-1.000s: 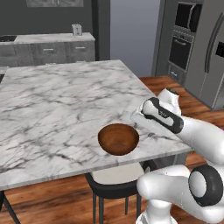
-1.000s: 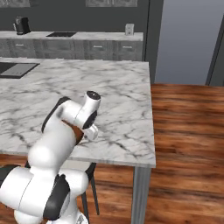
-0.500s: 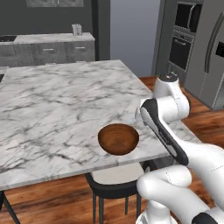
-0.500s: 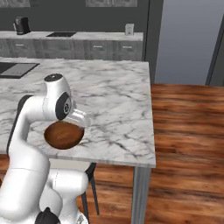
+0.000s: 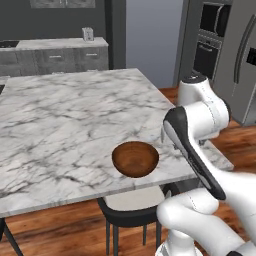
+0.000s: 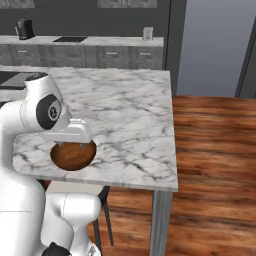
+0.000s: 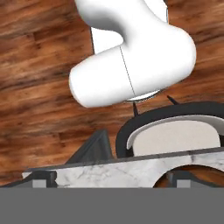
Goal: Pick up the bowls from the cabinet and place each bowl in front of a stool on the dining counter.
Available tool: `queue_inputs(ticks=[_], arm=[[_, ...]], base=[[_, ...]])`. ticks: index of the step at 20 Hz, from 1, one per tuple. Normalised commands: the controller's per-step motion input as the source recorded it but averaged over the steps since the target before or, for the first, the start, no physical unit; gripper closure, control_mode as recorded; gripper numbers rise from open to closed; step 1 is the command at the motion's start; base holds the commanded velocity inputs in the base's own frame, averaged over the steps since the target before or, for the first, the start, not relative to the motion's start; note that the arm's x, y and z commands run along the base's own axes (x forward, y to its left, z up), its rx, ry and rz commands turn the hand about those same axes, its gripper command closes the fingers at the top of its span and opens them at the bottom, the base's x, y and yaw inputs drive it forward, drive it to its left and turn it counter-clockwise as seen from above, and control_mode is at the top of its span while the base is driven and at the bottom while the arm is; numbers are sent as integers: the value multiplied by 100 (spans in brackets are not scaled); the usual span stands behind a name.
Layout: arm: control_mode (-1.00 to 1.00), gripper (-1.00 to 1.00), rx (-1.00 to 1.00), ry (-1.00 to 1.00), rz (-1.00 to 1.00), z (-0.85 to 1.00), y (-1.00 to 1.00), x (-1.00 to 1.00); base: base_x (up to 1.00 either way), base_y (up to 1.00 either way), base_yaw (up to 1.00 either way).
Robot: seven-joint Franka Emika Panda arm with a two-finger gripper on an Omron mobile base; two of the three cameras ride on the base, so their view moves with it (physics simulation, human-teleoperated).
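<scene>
A: What does the bowl (image 5: 135,158) look like?

B: It is round and deep. It is shiny, reddish-brown wood, darker inside, and it sits the right way up.

A: Where is it?

B: It rests on the white marble surface (image 5: 60,120) with grey lines, close to the near edge. A stool (image 5: 131,206) with a pale seat and a black frame stands just under that edge, right by the bowl.

A: Can you see the stool from the hand too?

B: Yes. In the hand view the pale round seat (image 7: 177,136) sits in its black ring, past the marble edge, with the brown wood floor (image 7: 39,87) behind it.

A: And the claw (image 6: 74,144)?

B: It hangs over the marble, off to the side of the bowl. Its two fingers are spread wide apart. Nothing is pinched between them.
</scene>
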Motion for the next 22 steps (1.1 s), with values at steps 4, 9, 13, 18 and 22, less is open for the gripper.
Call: queue_inputs(ticks=[4,9,13,18,22], arm=[[-100,-100,18,0,14,46,-3,-87],[-100,-100,18,0,13,27,-13,-63],[-100,-100,0,0,3,2,2,-23],[-100,-100,0,0,0,0,2,0],[100,-100,2,-11,-25,-5,-7,-13]], base=[[0,0,0],[0,0,0],[0,0,0],[0,0,0],[-10,-2,-17]])
